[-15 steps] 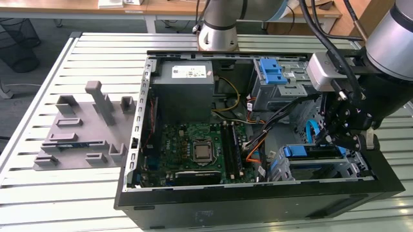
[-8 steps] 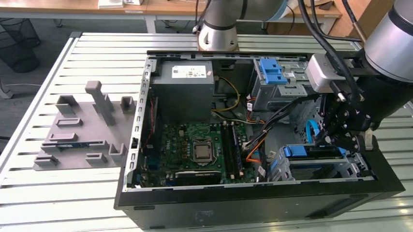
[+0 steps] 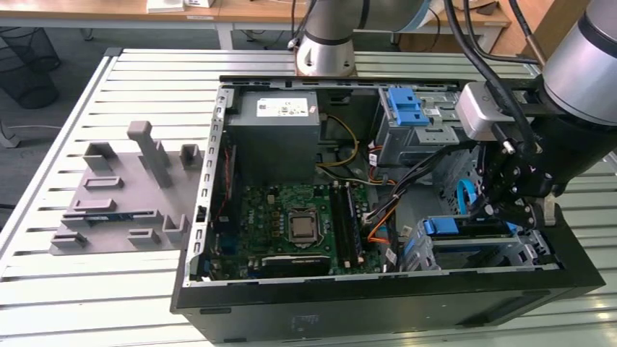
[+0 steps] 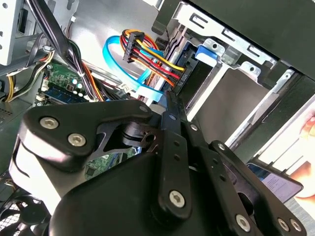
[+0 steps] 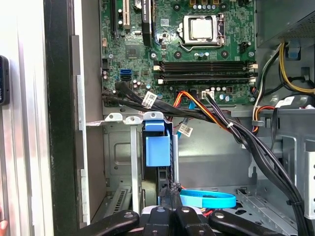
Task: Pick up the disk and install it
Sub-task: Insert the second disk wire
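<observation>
Blue-framed disk [image 5: 157,150] upright in bay

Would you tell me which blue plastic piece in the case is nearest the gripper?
The lower blue piece, directly beside the gripper; the other blue latch sits atop the upper bay.

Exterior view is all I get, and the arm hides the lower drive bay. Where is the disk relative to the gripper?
Observer: In the first wrist view the disk, blue carrier end showing, stands in a slot of the bay, directly ahead of the gripper.
Operator: Any cabling close by?
Observer: In the second wrist view a black connector with red, yellow and orange wires hangs just past the gripper, beside the bay.
</observation>
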Controlling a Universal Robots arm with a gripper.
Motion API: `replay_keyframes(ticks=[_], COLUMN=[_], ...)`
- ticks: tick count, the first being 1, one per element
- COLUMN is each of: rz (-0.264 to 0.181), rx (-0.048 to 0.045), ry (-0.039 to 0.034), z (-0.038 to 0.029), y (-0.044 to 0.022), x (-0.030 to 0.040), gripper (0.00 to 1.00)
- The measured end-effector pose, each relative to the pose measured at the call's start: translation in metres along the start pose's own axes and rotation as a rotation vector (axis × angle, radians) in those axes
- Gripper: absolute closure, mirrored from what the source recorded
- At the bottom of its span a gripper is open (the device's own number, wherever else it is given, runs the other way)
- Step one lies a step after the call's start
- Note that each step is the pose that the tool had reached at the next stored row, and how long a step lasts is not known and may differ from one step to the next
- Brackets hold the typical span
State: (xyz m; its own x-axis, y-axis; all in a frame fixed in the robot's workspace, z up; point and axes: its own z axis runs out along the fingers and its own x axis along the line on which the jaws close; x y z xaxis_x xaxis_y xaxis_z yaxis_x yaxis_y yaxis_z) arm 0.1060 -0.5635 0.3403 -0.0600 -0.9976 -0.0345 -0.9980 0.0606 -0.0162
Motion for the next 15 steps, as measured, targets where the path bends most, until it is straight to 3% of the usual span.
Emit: replay_keyframes(ticks=[15], rz=[0.000], rx=[0.0000], ry=[-0.0001], z=[0.0036], y=[0.0000], x=[0.0001], gripper=[0.89])
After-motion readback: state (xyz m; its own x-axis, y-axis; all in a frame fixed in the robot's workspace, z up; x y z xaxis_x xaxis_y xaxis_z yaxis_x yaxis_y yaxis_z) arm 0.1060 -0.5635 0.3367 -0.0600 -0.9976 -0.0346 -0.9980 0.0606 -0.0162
